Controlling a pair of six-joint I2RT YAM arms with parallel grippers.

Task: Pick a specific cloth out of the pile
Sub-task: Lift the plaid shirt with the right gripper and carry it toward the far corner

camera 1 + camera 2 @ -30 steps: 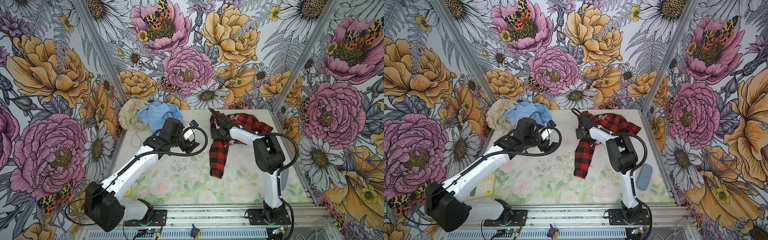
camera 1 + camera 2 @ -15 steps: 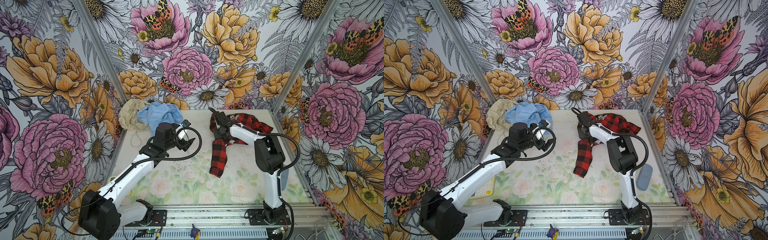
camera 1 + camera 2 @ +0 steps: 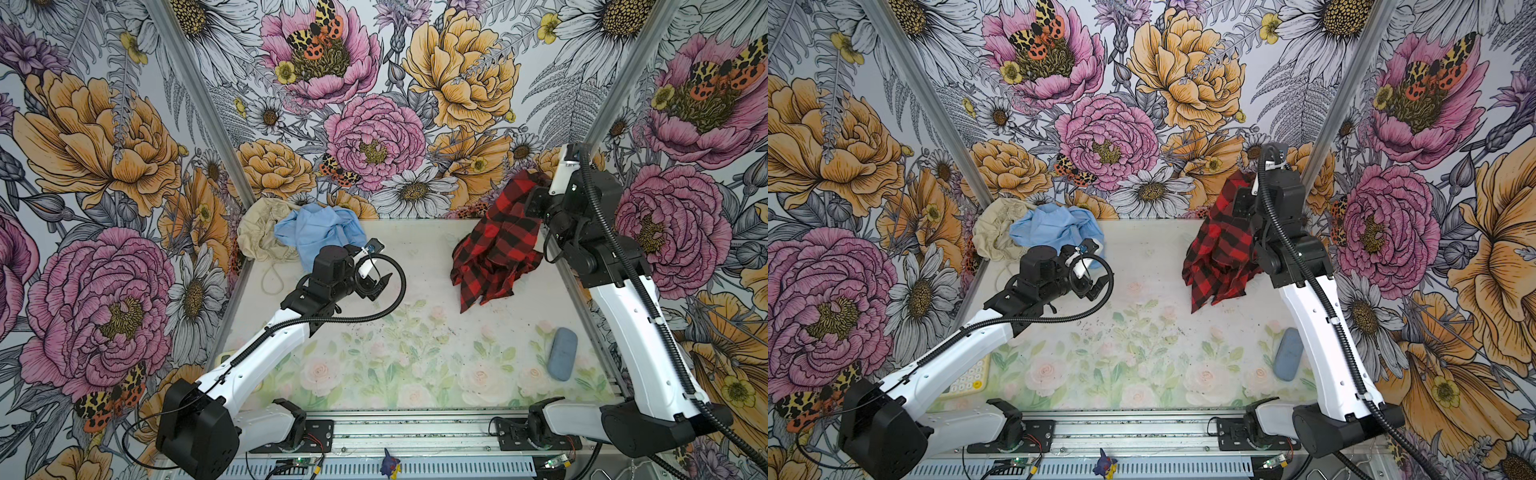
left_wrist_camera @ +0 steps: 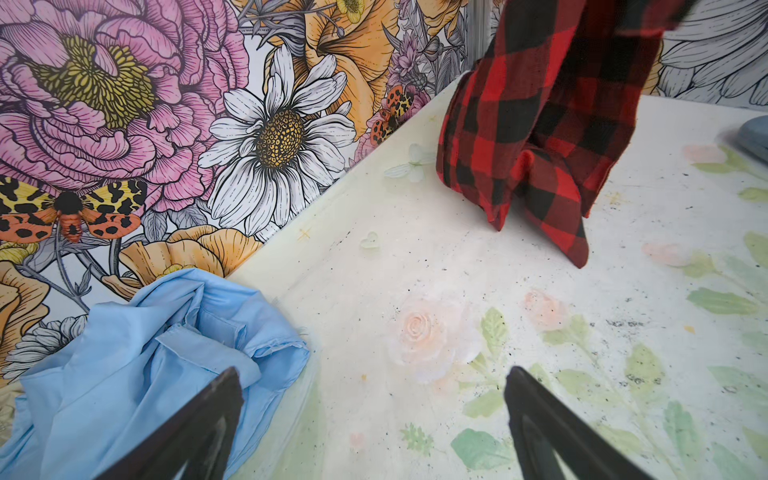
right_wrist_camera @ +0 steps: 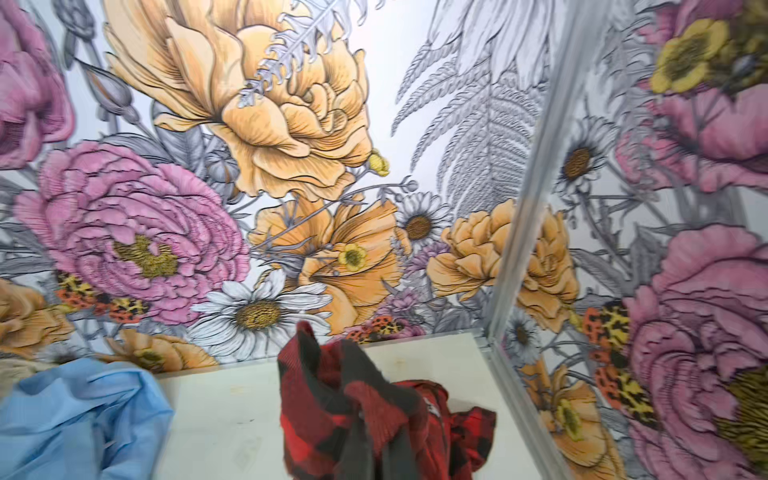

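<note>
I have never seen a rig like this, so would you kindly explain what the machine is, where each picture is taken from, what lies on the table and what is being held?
These are two white-and-black robot arms fixed at the near edge of a table, each ending in a two-fingered gripper. Two pictures look down from one overhead camera pair, so they nearly match. The other two come from small cameras on the arms' wrists. At the back left lie a light blue garment and a beige cloth. A grey-blue case lies near the right arm. The right gripper is shut on the red-and-black checked cloth and holds it up, its lower folds seeming to touch the table. The left gripper is open, holds nothing, and hovers near the light blue garment.
</note>
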